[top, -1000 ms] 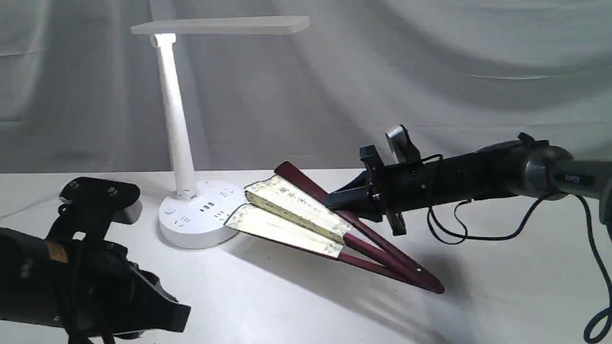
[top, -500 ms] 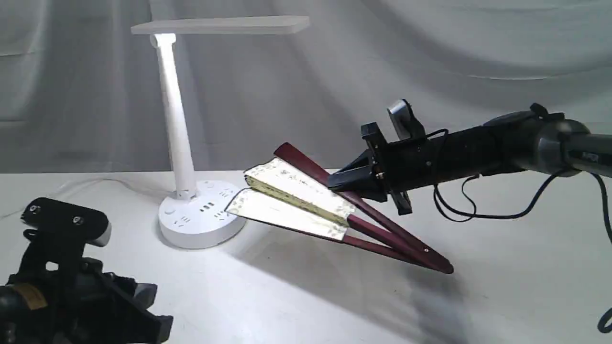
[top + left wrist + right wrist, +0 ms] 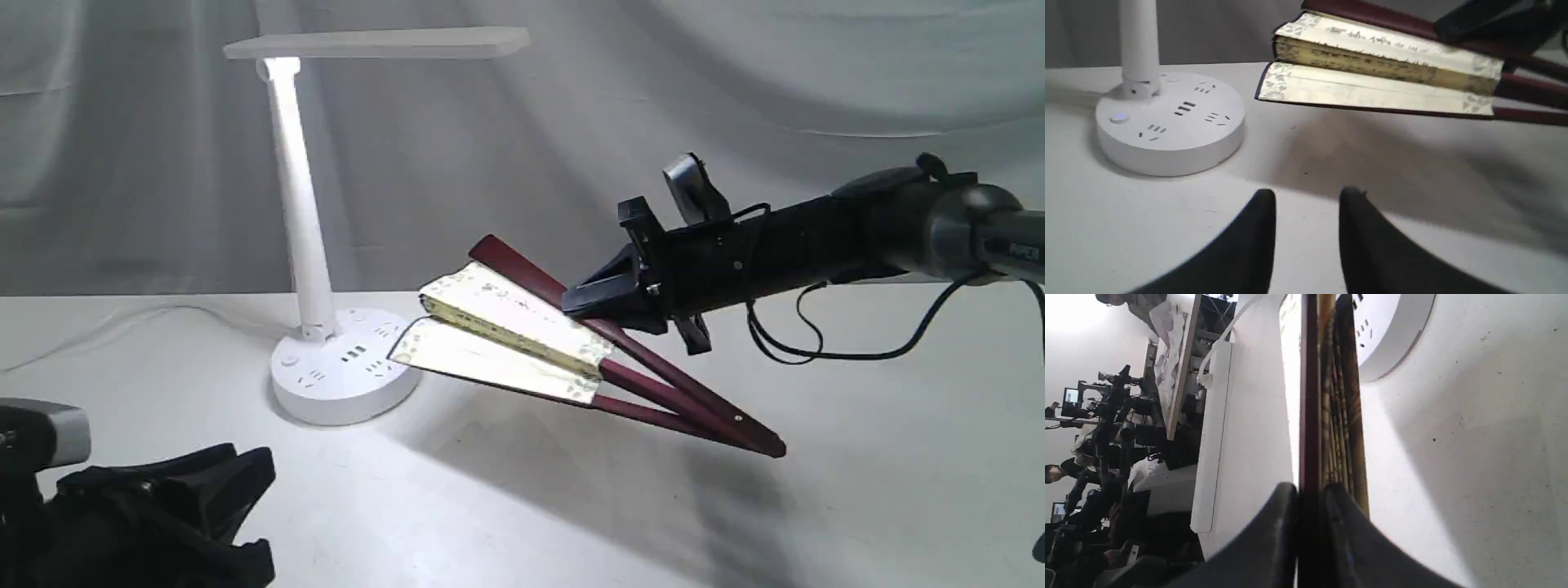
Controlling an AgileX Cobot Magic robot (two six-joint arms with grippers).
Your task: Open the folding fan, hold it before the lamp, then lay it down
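One folding fan (image 3: 506, 331) hangs in the right tool (image 3: 576, 300), seemingly off the table (image 3: 490, 506)

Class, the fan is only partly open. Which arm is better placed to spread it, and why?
Left. The right gripper clamps the fan by its upper rib, holding it off the table. The left gripper is open, empty and faces the free lower edge.

The fan (image 3: 506, 327) has a cream leaf with dark script columns and patterned borders. Its ribs and guards are dark maroon, including the guard inside the right gripper (image 3: 584, 302). That gripper and the left gripper (image 3: 1308, 196) are black. The lamp (image 3: 298, 204) is white with dark socket slots. The table (image 3: 490, 506) is white and the backdrop (image 3: 735, 122) grey.
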